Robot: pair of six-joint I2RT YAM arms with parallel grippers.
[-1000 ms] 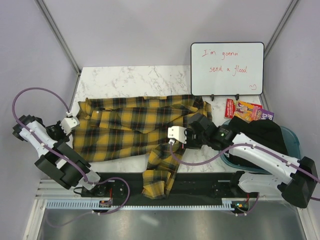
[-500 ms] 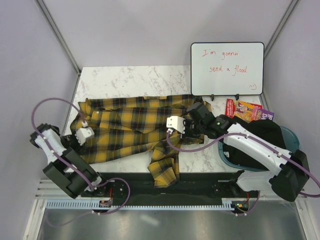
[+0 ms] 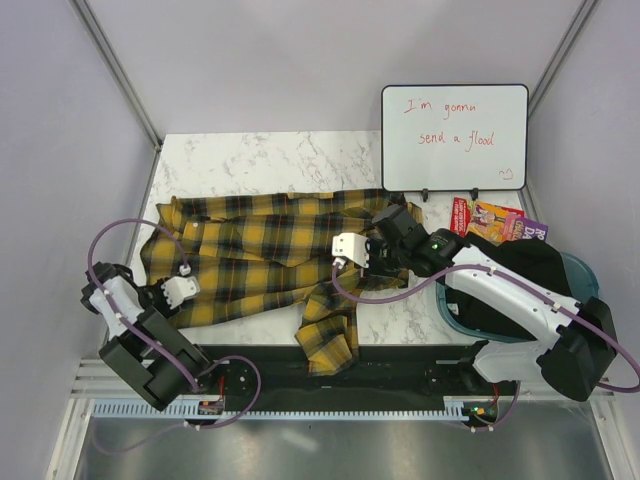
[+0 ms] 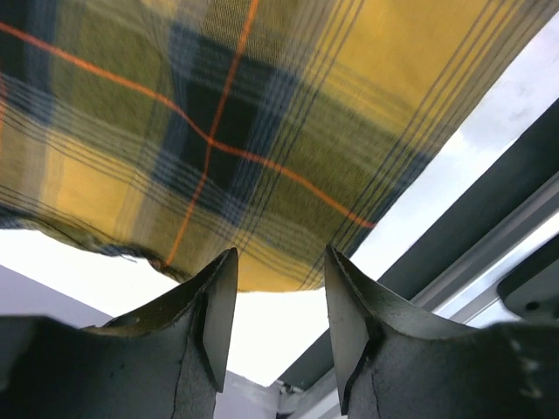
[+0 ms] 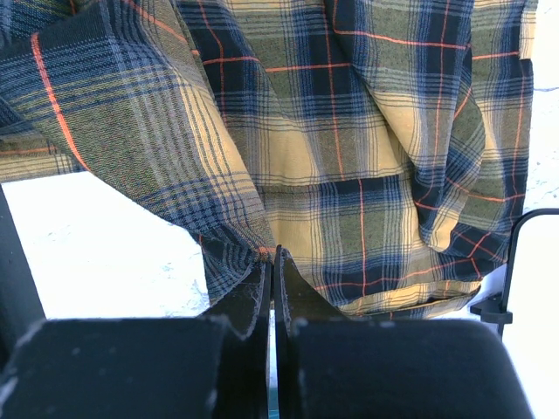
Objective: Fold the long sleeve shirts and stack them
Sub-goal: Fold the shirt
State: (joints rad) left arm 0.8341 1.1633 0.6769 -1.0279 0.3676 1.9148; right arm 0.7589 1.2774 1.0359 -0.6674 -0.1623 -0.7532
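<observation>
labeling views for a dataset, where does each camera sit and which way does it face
Top external: above and behind the bases, looking down on the table, plaid shirt and whiteboard; the left arm and right arm show.
Left wrist: on the left wrist, looking past the open left fingers at the shirt's edge.
Right wrist: on the right wrist, looking along the shut right fingers, which pinch the shirt.
Shared: all three see the shirt.

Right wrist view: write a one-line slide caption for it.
Right end effector pinches a bunched edge of the yellow-and-black plaid shirt over the white table.
</observation>
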